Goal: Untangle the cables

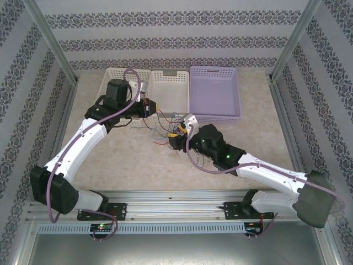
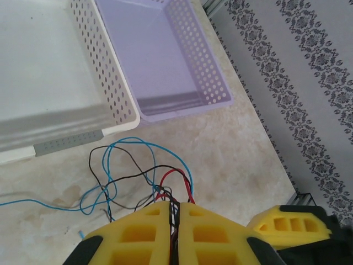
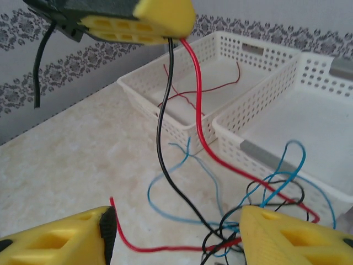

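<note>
A tangle of thin cables [image 1: 165, 124] lies on the table in front of the white baskets. My left gripper [image 2: 175, 212] is shut on a red cable [image 2: 177, 175] and a black cable [image 2: 127, 176], lifting them; both hang from its tip [image 3: 165, 22] as a red strand [image 3: 199, 127] and a black strand [image 3: 161, 143]. A blue cable [image 2: 132, 142] loops loose on the table. My right gripper [image 3: 174, 237] stands open well above the tangle, with red, black and blue strands between its yellow fingers [image 3: 55, 240]. Another red cable [image 3: 198, 88] lies inside the left white basket.
Three baskets stand in a row at the back: a white one [image 1: 116, 74], a second white one [image 1: 168, 83] and a mauve one [image 1: 215, 94]. The two grippers, left [image 1: 156, 109] and right [image 1: 176, 135], are close together. Patterned walls enclose the table.
</note>
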### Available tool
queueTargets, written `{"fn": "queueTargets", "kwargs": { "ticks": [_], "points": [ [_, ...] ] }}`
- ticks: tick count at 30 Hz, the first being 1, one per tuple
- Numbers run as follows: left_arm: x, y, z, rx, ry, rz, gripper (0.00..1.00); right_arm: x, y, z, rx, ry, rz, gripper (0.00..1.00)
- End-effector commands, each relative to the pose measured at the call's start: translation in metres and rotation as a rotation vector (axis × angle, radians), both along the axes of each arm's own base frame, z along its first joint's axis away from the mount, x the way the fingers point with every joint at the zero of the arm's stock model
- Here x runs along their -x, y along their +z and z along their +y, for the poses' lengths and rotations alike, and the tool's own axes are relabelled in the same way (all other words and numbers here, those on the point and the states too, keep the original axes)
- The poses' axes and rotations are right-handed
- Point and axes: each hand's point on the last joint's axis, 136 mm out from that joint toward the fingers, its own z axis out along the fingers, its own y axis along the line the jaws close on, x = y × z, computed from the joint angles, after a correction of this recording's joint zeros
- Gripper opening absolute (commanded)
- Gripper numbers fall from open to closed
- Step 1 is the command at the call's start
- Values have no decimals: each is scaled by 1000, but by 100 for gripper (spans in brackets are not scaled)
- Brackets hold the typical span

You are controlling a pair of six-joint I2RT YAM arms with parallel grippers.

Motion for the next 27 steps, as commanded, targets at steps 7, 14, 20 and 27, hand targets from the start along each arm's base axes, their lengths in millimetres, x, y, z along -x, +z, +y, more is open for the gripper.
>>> {"fn": "queueTargets", "kwargs": {
  "ticks": [7,14,20,27],
  "points": [
    [8,11,-14,30,-72,-8,0,-33,5,9,109,-102,-128,60],
    [19,16,-27,44,-133,-21,0,-59,7,14,195,-186,-171,56],
    [26,23,-30,54,-158,-43,0,-62,5,11,203,-213,-169,14],
    [30,32,-29,70,-157,-76,31,-44,18,-3,89,-183,-132,0]
  ]
}}
